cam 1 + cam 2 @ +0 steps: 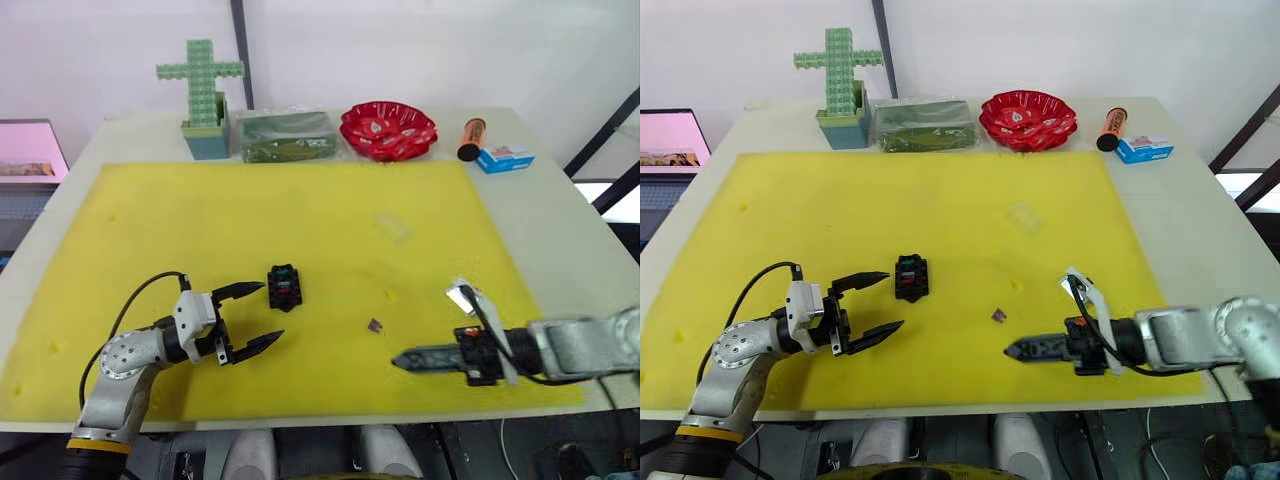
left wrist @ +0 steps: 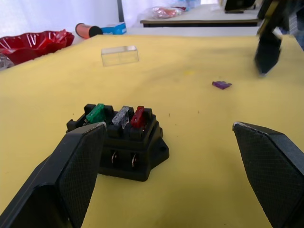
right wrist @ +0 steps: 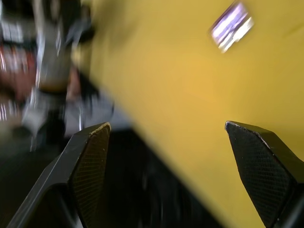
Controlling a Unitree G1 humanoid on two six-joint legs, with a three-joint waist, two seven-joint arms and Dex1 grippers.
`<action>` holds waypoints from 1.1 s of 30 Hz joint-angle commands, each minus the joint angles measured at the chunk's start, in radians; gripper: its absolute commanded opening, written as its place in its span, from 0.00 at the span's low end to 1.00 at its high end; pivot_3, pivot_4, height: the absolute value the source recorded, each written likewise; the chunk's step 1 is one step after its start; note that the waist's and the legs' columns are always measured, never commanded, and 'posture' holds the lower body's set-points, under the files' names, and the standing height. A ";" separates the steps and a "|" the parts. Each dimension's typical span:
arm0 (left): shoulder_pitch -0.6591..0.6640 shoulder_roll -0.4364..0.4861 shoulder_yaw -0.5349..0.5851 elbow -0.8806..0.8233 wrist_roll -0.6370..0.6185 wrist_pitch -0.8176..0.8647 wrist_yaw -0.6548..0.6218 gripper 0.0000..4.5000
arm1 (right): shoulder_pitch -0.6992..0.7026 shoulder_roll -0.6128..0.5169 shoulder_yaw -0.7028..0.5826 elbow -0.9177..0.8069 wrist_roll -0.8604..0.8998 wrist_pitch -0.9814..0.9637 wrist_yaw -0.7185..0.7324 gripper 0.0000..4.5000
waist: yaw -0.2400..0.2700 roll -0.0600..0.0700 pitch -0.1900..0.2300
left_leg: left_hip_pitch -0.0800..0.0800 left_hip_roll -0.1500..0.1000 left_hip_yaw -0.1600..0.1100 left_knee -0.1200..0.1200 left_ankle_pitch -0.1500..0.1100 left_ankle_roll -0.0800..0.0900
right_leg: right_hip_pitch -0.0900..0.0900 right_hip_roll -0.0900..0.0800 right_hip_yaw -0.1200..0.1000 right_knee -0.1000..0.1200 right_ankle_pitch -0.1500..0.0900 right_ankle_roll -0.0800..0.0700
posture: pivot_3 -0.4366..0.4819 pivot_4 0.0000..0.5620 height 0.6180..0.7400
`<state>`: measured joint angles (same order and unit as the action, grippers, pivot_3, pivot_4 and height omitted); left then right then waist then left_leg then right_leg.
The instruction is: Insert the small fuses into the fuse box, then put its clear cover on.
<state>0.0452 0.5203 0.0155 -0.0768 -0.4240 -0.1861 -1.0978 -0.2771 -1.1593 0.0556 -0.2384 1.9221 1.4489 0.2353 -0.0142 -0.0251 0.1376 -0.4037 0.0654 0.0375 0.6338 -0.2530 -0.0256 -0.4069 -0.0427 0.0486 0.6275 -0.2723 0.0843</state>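
Observation:
The black fuse box [image 2: 126, 142] lies on the yellow mat [image 1: 320, 200], left of centre. Three small fuses stand in its slots: green [image 2: 96, 113], whitish-grey [image 2: 121, 116] and red [image 2: 138, 117]. A purplish fuse [image 1: 374, 325] lies loose on the mat to the box's right. The clear cover [image 1: 392, 227] rests flat farther back, right of centre. My left gripper [image 1: 271, 311] is open just left of the box, its upper finger close to the box's near-left corner. My right gripper [image 1: 398, 360] hovers low by the mat's front edge, right of the purplish fuse; the right wrist view shows its fingers [image 3: 90, 161] wide apart and empty.
Along the table's back edge stand a green block cross in a teal pot [image 1: 203, 100], a clear bag of green items [image 1: 283, 135], a red bowl [image 1: 388, 129], an orange cylinder [image 1: 471, 139] and a blue-and-white carton [image 1: 505, 158]. A laptop [image 1: 30, 150] sits off the left side.

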 commanded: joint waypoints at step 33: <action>0.005 0.003 0.002 -0.037 -0.002 -0.007 0.011 1.00 | -0.670 0.339 0.655 0.494 -1.488 -0.455 1.374 0.56 | 0.002 0.003 0.002 | -0.003 -0.002 0.004 0.001 0.000 0.000 | -0.006 -0.002 0.000 0.002 0.001 0.001 | 0.48 0.27 1.00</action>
<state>0.0557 0.5186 0.0146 -0.0833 -0.4231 -0.1846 -1.0879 -0.9209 -0.8150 0.7047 0.2636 0.4384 1.0022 1.5827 -0.0123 -0.0219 0.1395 -0.4069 0.0637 0.0417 0.6350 -0.2530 -0.0257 -0.4125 -0.0445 0.0485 0.6300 -0.2717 0.0850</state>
